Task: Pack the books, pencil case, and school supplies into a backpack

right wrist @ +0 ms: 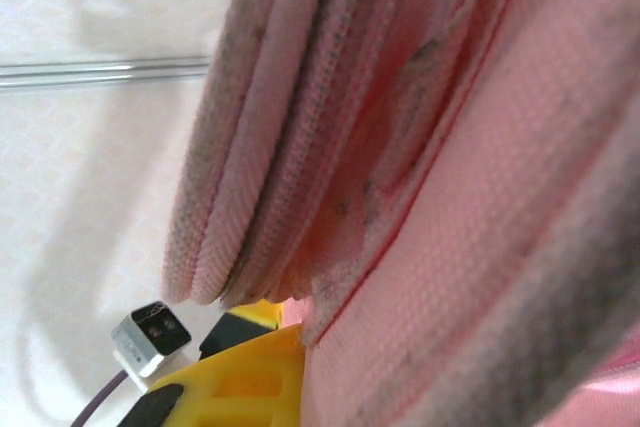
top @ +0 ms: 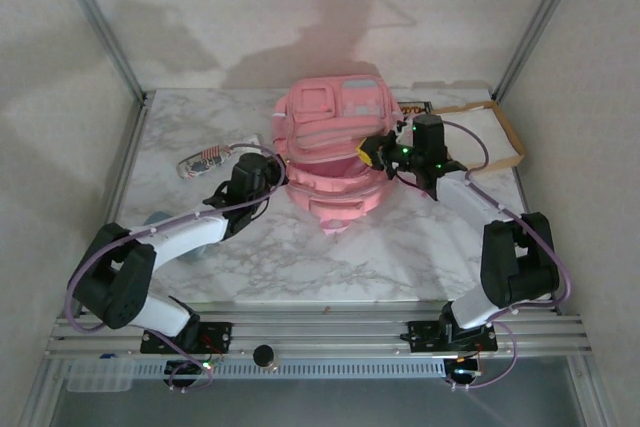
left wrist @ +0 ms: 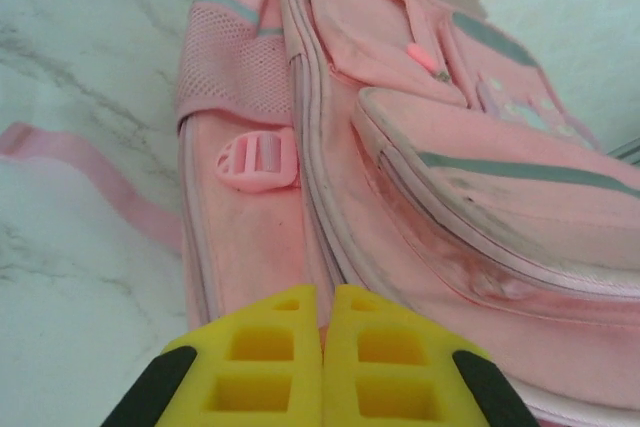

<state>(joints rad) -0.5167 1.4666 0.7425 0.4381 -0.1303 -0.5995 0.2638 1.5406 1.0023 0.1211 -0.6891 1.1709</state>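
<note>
OK, we're over the white marble surface (top: pixel 300 257). The large puffy pink fabric backpack (top: pixel 330 132) sits mid-surface toward the far edge, front pockets up. Left claw (top: pixel 270 180) is at the bag's left side. Right claw (top: pixel 372 152) is at its right side, by the opening.

Left wrist cam: left claw (left wrist: pixel 322 302) is closed, yellow fingers (left wrist: pixel 265 367) flat together, tips against the pink side panel of the backpack (left wrist: pixel 400 97). We can't tell whether any fabric is caught btwn them. Just past the tips we see a pink plastic buckle (left wrist: pixel 257 162), w/ a pink mesh side pocket (left wrist: pixel 225 57) above it. A loose pink strap (left wrist: pixel 80 162) lies on the marble to the left.

Right wrist cam: right claw is closed on the backpack (right wrist: pixel 450 197). One yellow finger (right wrist: pixel 245 382) shows at the bottom, w/ a fold of pink cloth running down tight against its inner face and hiding the other finger. Layered zip edges fan out above.

Elsewhere, top cam: a thin dark book (top: pixel 414 107) pokes out from behind the bag's far right corner, beside a brown tray w/ white inside (top: pixel 512 137). A pale oblong pouch w/ red-blue marks (top: pixel 205 160) lies left of the bag, near the left arm.
</note>
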